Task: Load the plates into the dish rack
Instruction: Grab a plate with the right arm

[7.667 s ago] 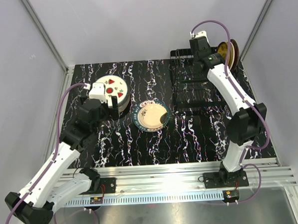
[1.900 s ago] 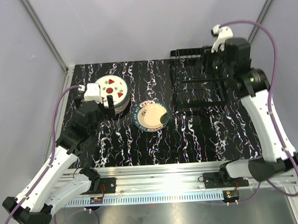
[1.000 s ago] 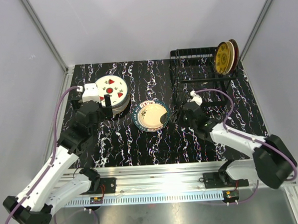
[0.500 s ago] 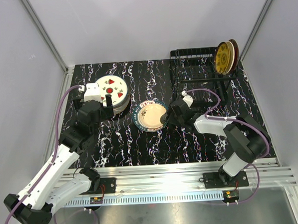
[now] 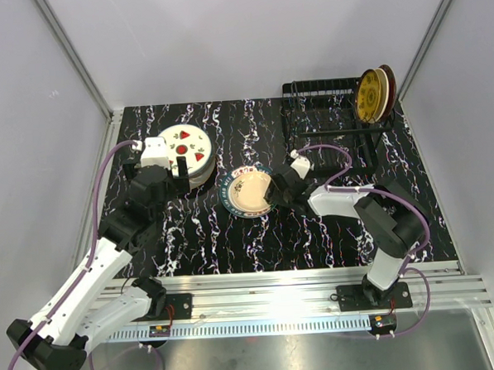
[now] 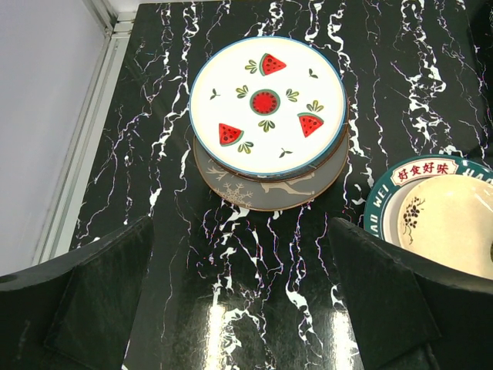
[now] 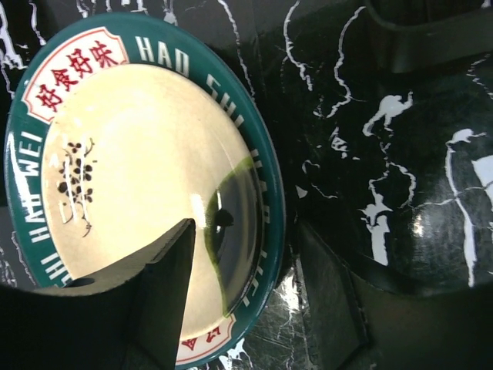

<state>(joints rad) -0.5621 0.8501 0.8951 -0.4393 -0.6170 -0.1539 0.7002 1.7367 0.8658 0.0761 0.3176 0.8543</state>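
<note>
A teal-rimmed cream plate (image 5: pixel 246 192) (image 7: pixel 139 169) lies flat mid-table. My right gripper (image 5: pixel 272 192) (image 7: pixel 246 231) is low at its right edge, open, one finger over the plate's inside and the other on the table outside the rim. A watermelon plate (image 5: pixel 184 144) (image 6: pixel 266 104) tops a short stack at the left, over a grey, brown-edged plate (image 6: pixel 262 183). My left gripper (image 5: pixel 157 166) (image 6: pixel 239 223) hovers wide open just short of that stack, holding nothing. The black wire dish rack (image 5: pixel 327 139) stands at the back right with three plates (image 5: pixel 373 94) upright at its far right end.
The table is glossy black marble with white veins. An aluminium rail (image 5: pixel 302 281) runs along the near edge. Grey walls enclose the left, back and right sides, close behind the rack.
My right arm has slid left along the table from in front of the rack to the teal-rimmed plate's right edge, and its jaws have widened. The left arm has barely moved.
</note>
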